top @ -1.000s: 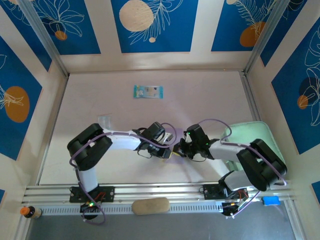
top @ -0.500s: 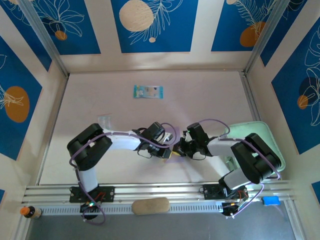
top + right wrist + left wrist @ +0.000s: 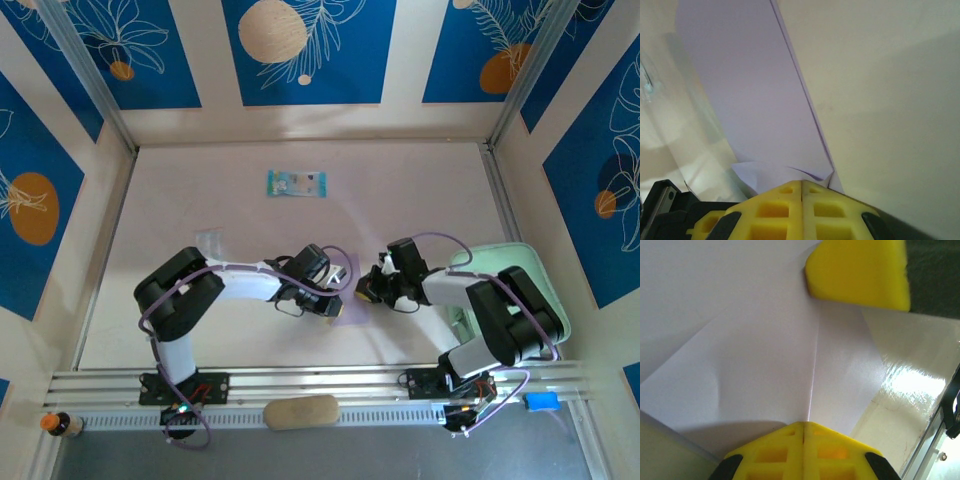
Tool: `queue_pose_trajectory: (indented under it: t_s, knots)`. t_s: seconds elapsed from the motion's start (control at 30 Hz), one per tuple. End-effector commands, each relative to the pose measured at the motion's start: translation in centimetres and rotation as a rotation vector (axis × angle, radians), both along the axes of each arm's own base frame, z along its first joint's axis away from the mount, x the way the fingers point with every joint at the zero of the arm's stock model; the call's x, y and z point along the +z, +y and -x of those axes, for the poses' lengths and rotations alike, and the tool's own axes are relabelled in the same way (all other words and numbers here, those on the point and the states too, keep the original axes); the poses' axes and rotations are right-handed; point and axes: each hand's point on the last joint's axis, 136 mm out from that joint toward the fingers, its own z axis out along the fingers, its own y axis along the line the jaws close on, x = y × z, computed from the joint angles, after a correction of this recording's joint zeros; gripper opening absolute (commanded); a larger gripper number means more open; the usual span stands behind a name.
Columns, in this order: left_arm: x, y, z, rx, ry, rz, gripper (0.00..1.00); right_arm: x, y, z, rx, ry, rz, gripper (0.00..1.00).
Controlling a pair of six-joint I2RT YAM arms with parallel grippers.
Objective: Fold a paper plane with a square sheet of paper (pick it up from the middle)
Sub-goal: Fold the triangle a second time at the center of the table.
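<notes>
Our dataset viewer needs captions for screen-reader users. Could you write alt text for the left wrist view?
The left gripper, yellow fingers closed, meets a pale lilac paper sheet at the near end of its centre crease. The right gripper, also yellow, sits at the paper's far edge; glossy table at right.

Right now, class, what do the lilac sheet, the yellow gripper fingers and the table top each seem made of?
Lilac sheet: thin matt paper; it holds a sharp crease and a soft dent.
Left gripper's fingers: likely moulded matt plastic or rubber, with square recessed pockets.
Table top: smooth and glossy by its bright glare; the material itself is unclear.
</notes>
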Motion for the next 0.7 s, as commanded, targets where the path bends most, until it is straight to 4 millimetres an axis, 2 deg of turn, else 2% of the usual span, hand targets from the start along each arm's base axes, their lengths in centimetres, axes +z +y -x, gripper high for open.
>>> queue_pose_trajectory:
  t_s: [0.0, 0.1, 0.27, 0.37, 0.47, 0.67]
  knots:
    - [-4.1, 4.5, 2.5, 0.003, 0.084, -0.205, 0.00, 1.9, 0.6, -0.8, 0.026, -0.101, 0.019, 0.01]
    - [-3.9, 4.4, 2.4, 0.002, 0.080, -0.201, 0.00, 2.5, 2.1, -0.3, 0.070, -0.133, 0.009, 0.00]
    - [-3.7, 4.3, 2.3, 0.002, 0.075, -0.197, 0.00, 0.5, 3.3, 0.6, 0.113, -0.086, 0.038, 0.00]
    - [-3.8, 4.3, 2.4, 0.002, 0.078, -0.201, 0.00, -1.3, 2.4, 0.6, 0.089, -0.038, 0.078, 0.00]
    - [-4.0, 4.5, 2.5, 0.004, 0.083, -0.206, 0.00, -2.1, 1.2, 0.3, 0.052, -0.022, 0.072, 0.00]
    - [-4.0, 4.5, 2.5, 0.003, 0.087, -0.206, 0.00, -1.4, -0.7, -1.2, -0.003, -0.050, 0.041, 0.00]
